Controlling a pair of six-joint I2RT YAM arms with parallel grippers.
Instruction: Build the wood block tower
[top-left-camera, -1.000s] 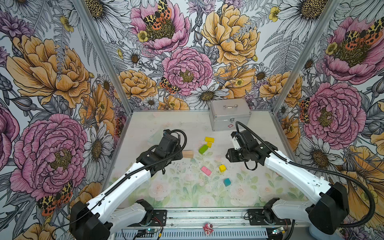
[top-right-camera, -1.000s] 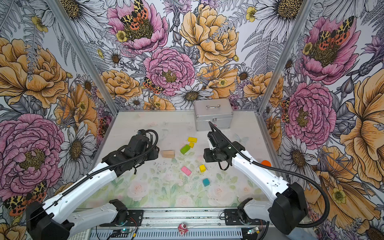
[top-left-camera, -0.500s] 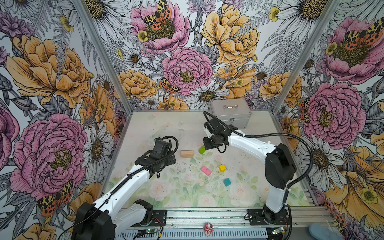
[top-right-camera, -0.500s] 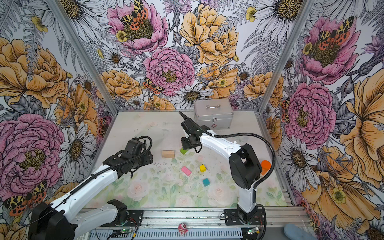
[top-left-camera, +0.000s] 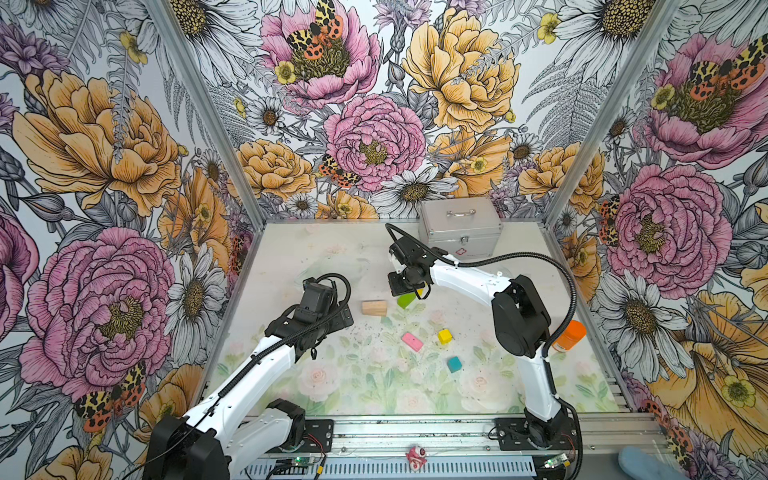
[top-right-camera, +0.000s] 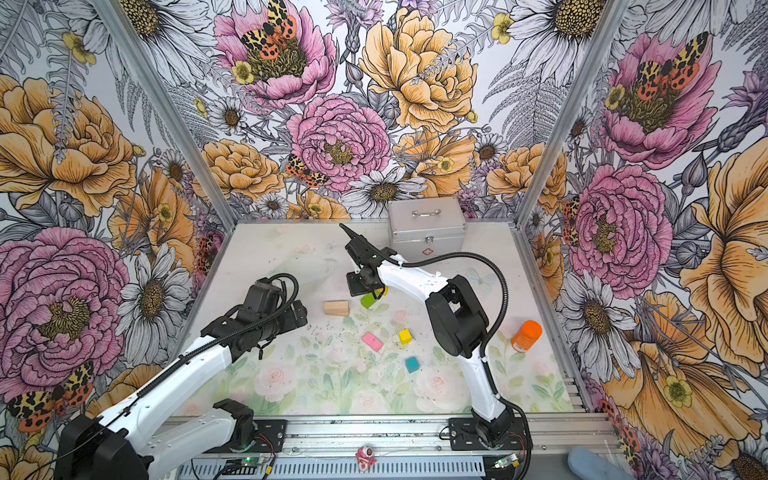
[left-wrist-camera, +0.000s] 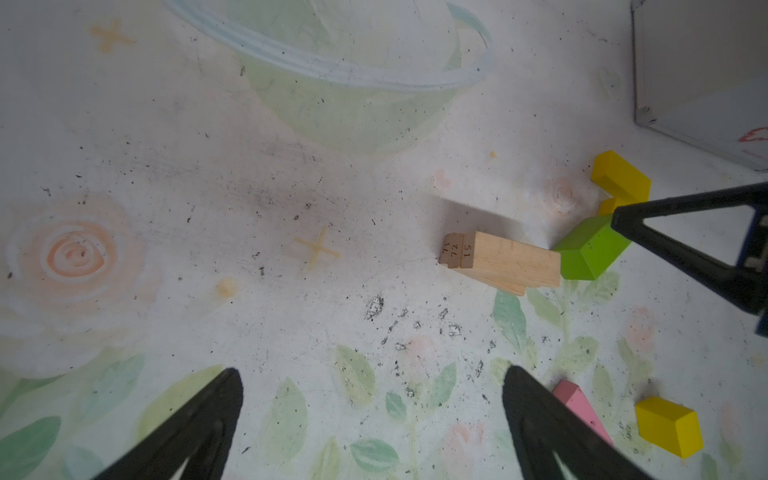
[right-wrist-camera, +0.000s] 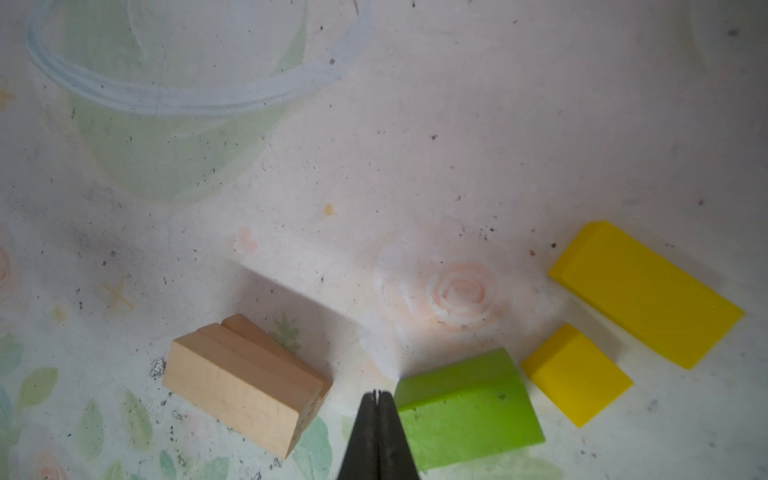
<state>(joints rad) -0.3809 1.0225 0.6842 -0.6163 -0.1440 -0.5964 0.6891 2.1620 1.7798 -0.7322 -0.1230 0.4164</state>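
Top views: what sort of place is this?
Probably an enclosed robot test booth: left arm and right arm bolted to a metal rail, flower-print walls on three sides, toy blocks scattered on the table.

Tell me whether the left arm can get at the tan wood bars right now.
Probably yes: the left tool is open, with only bare table between it and the tan bars. The shut right tool sits by the green bar, just beyond them.

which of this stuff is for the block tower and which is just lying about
For the tower: tan wooden bars, green wooden bar, yellow wooden slab, yellow wooden cubes, pink wooden slab, teal wooden cube.
Lying about: silver metal case, orange plastic bottle.
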